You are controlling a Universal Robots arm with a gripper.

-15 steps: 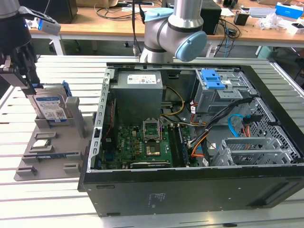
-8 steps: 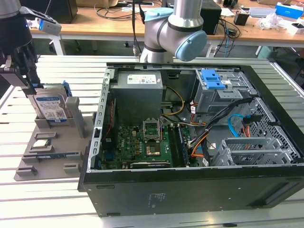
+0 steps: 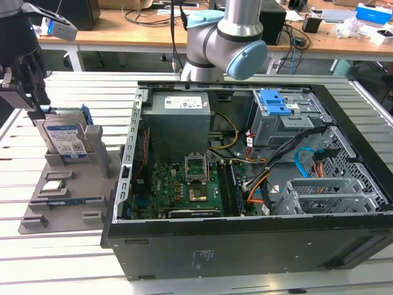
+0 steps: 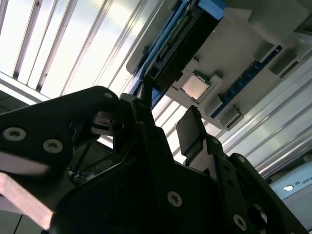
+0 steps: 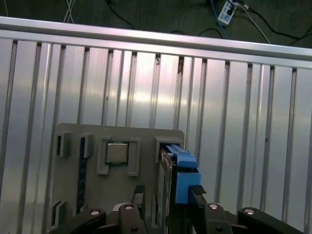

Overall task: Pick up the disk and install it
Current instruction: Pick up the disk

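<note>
gripper (image 5: 167,189) | fingers spread, gripping nothing | disk (image 5: 165,170) upright on holder (image 5: 112,192) edge, thin side lined up between fingertips

The surface (image 3: 67,264) was a bed of parallel silver metal slats. Directly on it, toward the exterior view's left, lay a flat grey holder plate (image 3: 67,206) with raised slots. Just beside that, toward the exterior view's right, sat a black computer case (image 3: 245,252), open side facing up.
</note>
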